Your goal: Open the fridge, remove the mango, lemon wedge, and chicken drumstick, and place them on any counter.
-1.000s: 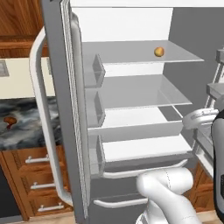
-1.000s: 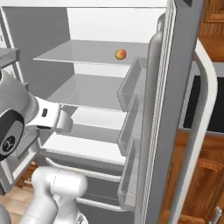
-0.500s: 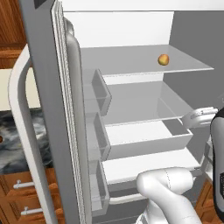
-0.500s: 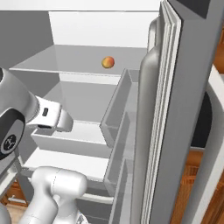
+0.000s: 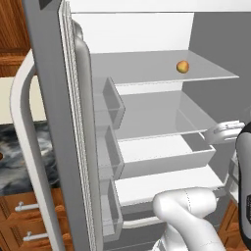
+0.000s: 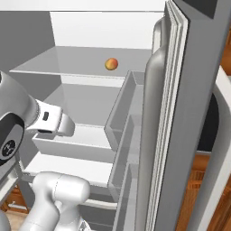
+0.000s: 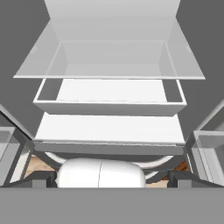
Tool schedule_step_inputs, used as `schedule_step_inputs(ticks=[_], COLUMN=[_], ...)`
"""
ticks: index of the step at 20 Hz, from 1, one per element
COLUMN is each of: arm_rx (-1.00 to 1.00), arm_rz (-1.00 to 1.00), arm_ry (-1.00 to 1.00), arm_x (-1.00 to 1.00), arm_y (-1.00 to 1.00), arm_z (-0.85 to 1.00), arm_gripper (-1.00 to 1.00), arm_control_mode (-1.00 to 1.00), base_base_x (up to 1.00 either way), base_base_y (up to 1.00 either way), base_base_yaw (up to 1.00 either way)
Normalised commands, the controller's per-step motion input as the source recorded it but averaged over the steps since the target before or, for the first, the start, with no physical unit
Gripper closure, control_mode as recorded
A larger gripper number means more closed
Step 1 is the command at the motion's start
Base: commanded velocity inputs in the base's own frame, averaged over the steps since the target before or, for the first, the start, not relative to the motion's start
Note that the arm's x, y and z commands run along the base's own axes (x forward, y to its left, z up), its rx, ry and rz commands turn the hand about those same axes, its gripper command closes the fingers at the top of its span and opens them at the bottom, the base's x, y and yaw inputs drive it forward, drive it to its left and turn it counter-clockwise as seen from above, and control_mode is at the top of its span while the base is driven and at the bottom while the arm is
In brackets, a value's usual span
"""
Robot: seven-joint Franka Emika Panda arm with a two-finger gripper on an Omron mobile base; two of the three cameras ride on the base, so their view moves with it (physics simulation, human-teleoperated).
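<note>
The fridge (image 5: 51, 98) stands open, showing its white interior (image 6: 94, 27). The mango (image 5: 182, 66), a small orange-yellow fruit, sits alone on the upper glass shelf (image 6: 111, 64). My gripper (image 5: 218, 134) hovers in front of the middle shelf, below the mango and to its right in the left base view (image 6: 66, 126). In the hand view the gripper (image 7: 112, 180) is open, its dark fingertips (image 7: 43, 179) wide apart with nothing between them, facing a bare glass shelf (image 7: 109, 65) and a white drawer (image 7: 109, 107). The lemon wedge and chicken drumstick are out of view.
The left door (image 5: 73, 147), with its bins and long white handle (image 5: 22, 147), swings out close to the camera. The right door (image 6: 180, 113) does the same on the other side. A strip of black marbled counter (image 5: 19, 157) over wooden drawers (image 5: 29, 225) lies behind the left door.
The whole picture has grown and shifted: the base has driven closer to the open fridge. The mango stays on its shelf and the gripper remains open at mid height.
</note>
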Motion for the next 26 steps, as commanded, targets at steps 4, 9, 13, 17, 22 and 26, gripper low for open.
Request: schedule_step_inputs(ticks=[4, 9, 13, 17, 22, 26], arm_rx=[0.0, 0.0, 0.0, -0.01, -0.02, -0.08], arm_rz=[-0.03, -0.04, -0.01, -0.06, -0.1, -0.14], arm_ry=[0.0, 0.0, 0.0, -0.04, -0.06, -0.21], arm_x=[0.16, 0.09, 0.0, 0.0, 0.43, 0.6], arm_y=[0.0, -0.01, -0.05, -0.06, 0.0, 0.0], arm_z=[0.0, 0.18, 0.39, 0.37, 0.04, 0.0], arm_gripper=[-1.0, -1.0, -1.0, -1.0, -1.0, -1.0], arm_control_mode=[-1.0, -1.0, -1.0, -1.0, -1.0, -1.0], base_base_x=[0.27, 0.0, 0.0, 0.0, 0.0, 0.0], base_base_y=[0.0, 0.0, 0.0, 0.0, 0.0, 0.0], base_base_yaw=[-0.03, 0.0, 0.0, 0.0, 0.0, 0.0])
